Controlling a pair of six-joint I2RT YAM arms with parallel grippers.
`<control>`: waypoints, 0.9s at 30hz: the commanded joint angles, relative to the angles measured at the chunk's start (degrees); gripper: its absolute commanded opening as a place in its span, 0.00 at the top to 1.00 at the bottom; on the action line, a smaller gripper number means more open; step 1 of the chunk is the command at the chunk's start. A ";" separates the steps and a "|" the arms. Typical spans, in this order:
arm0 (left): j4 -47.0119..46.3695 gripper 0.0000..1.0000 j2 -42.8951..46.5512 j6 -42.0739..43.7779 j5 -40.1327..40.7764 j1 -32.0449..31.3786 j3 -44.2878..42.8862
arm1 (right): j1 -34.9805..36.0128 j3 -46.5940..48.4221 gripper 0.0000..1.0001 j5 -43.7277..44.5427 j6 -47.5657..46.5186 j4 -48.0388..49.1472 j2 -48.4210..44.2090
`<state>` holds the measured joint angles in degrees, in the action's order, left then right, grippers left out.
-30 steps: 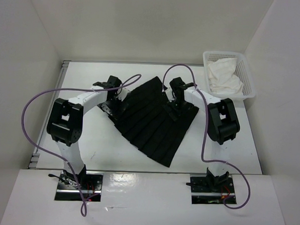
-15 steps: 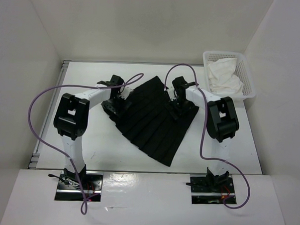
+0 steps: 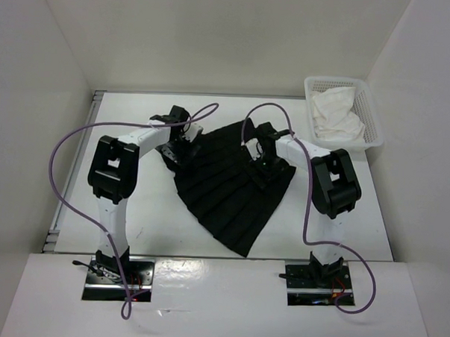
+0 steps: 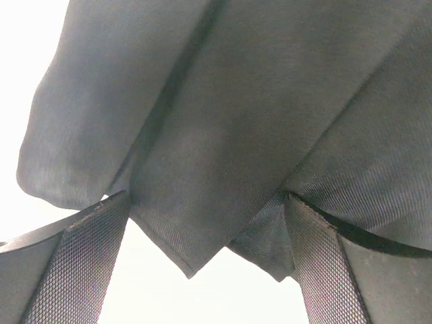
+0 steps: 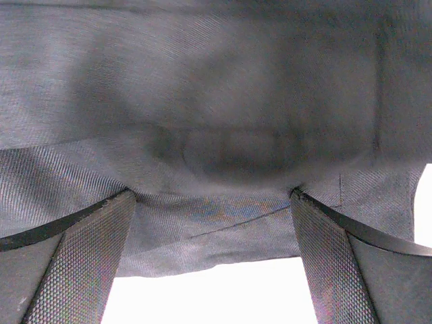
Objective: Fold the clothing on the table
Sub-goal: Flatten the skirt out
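Turned slightly since a second ago, the black pleated fabric skirt (image 3: 224, 198) lies on the flat white counter (image 3: 155, 225), its edge inside the spread left fingers (image 4: 74, 270) and the spread right fingers (image 5: 74, 263).

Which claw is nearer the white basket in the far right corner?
Right. The right claw is over the skirt's right side, a short way left of the basket. The left claw is at the skirt's left edge, farther away.
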<state>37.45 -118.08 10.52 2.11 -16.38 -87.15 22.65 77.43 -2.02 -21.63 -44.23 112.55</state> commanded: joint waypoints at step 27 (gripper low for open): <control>3.15 0.00 -16.57 3.10 2.37 1.53 -27.62 | 16.46 2.20 0.00 -7.91 9.50 -11.85 -1.81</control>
<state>39.53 -132.49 13.45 5.67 -15.03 -111.18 38.63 76.88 -7.38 -13.76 -53.87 111.02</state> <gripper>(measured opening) 1.000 0.999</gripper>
